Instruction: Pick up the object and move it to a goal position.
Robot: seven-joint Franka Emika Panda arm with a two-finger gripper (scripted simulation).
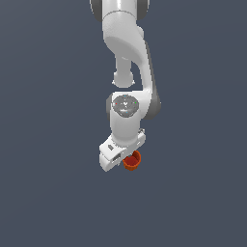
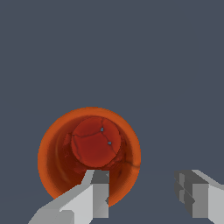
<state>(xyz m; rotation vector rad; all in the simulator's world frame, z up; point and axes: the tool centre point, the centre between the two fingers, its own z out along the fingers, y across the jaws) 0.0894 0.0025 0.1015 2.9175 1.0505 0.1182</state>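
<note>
Gripper (image 2: pixel 146 192) downward — jaws apart

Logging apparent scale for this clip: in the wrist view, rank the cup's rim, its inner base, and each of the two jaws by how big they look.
1. cup outer rim, largest.
2. The cup's inner base.
3. The two jaws: both cropped by the frame edge and nearest the camera, so I won't rank them against each other or the base.

A plain slate-grey surface (image 1: pixel 48 193) fills the exterior view edge to edge. One orange-red cup (image 1: pixel 131 161) (darker red inside) appears just below centre, toward 6 o'clock.
</note>
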